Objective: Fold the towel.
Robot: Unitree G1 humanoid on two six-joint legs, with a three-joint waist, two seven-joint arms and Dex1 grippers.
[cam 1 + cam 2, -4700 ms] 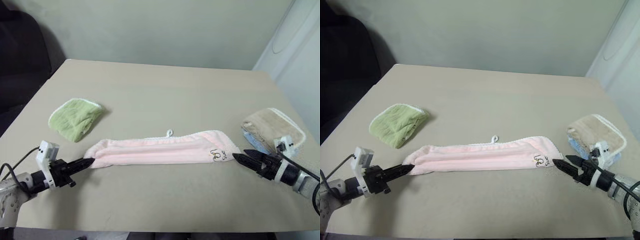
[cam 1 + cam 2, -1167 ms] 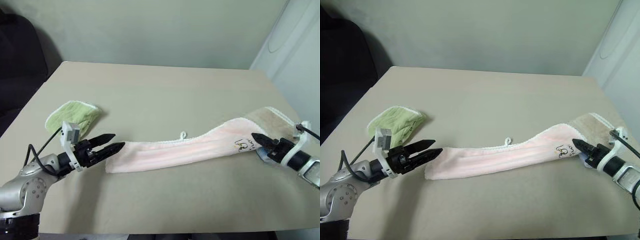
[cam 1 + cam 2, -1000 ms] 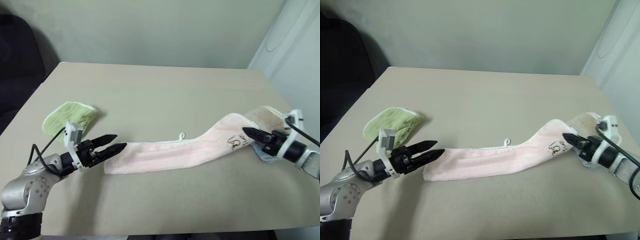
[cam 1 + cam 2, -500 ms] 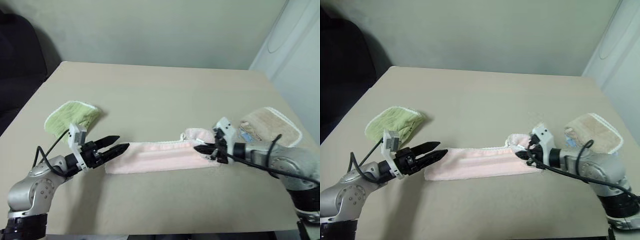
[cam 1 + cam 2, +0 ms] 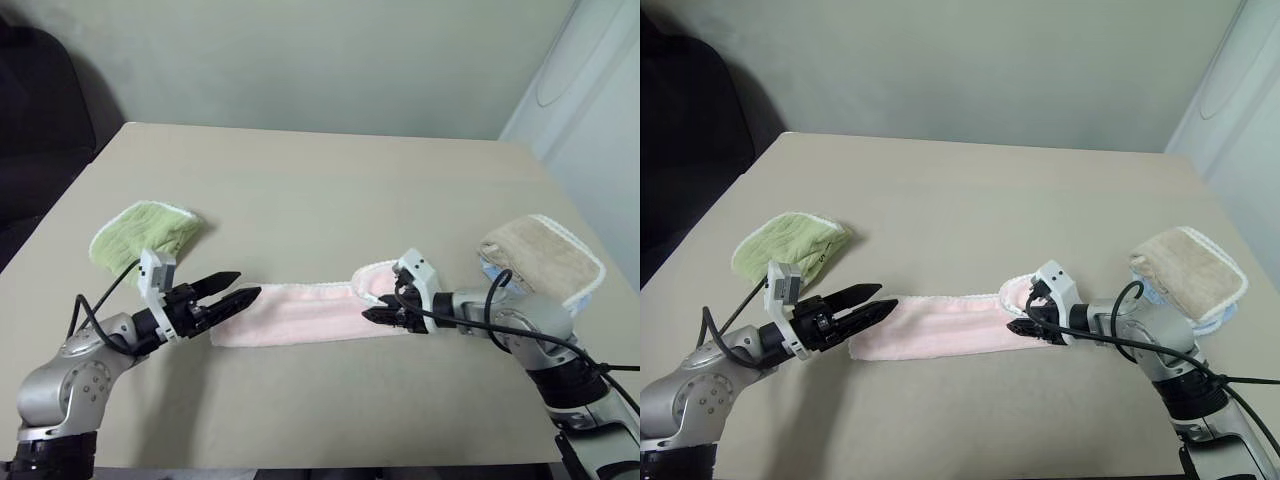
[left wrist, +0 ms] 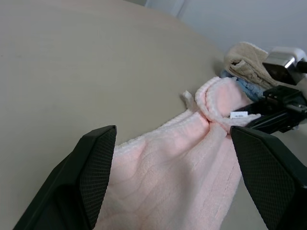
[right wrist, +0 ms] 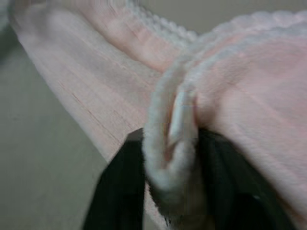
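The right gripper [image 5: 375, 315] seemingly grips the towel [image 5: 300, 312] at its folded-over end. The left gripper [image 5: 238, 288] gapes at the towel's other end.

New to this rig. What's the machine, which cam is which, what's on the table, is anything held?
It is a two-armed humanoid robot, and each arm ends in a gripper with two black fingers. Two pictures come from a stereo camera on its head, looking down over the beige table. The other two come from cameras on the wrists, looking along each gripper's fingers.

On the table lie the pink towel, partly folded over at its right end, a green towel at the left and a beige towel at the right.

The left gripper is open at the pink towel's left end and holds nothing. In the right wrist view, the right gripper has the towel's folded edge between its fingers.
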